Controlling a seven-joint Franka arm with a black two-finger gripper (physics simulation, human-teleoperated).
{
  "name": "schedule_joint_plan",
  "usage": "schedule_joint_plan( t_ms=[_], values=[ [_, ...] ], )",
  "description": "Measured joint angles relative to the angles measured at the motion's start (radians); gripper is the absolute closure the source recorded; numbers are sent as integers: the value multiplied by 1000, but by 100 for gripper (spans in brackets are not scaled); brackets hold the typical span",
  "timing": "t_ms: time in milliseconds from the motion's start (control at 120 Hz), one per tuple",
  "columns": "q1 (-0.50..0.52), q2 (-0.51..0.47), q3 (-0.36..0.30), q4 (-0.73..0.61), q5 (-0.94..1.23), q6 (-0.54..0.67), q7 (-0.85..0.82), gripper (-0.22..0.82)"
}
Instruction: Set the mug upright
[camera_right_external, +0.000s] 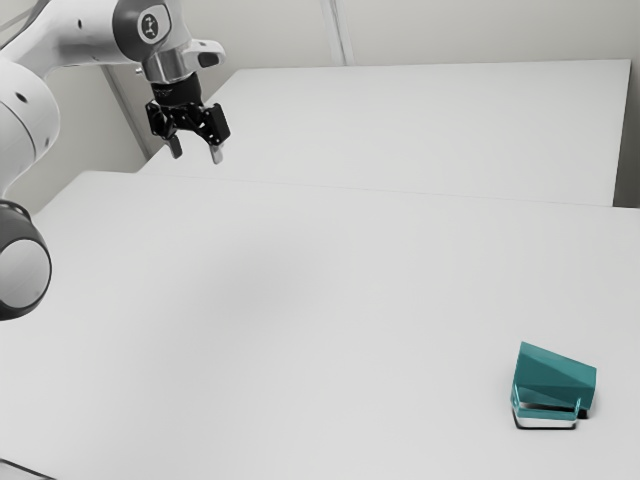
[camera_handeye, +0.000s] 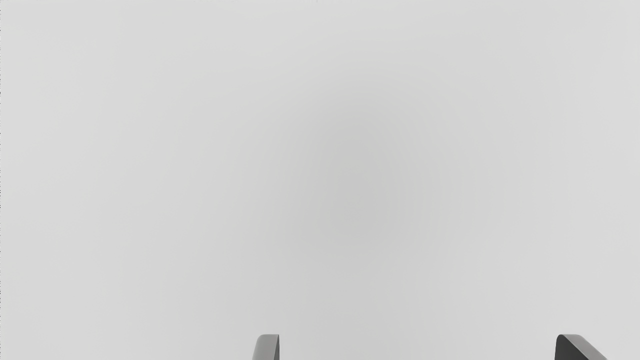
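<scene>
- Gripper: raised above the table at the exterior view's left, far side; fingers wide apart, with nothing between them.
- Table: pale and flat. A broad travel lies between gripper and mug; recommend crossing high and descending only once over the mug.
- Mug: teal, at the exterior view's right, near side, well apart from the gripper. It appears to lie on its side, so upright is judged unmet.
- Handle: a thin loop on the mug's near side. Which end is the mouth cannot be told for certain; confirm before choosing the turn.
- Grasp, advised: fingers kept wide, aligned across the body and clear of the handle; close gently, as the slanted walls may slip or roll.
- Thereafter: lift enough for the rim to clear, rotate base downward, lower until flat, then release.
</scene>
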Motion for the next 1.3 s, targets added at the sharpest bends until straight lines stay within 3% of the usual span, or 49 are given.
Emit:
schedule_joint_plan(
  t_ms=[258,517,675,1017,1300],
  values=[
    [-13,-40,2,-46,-33,16,14,0],
    [-95,-354,-24,-636,-290,254,21,0],
    [-143,-453,-24,-871,-473,380,28,0],
    [-353,-418,-25,-1050,-802,636,104,0],
    [-471,-289,-27,-1043,-1053,791,225,0]
  ],
)
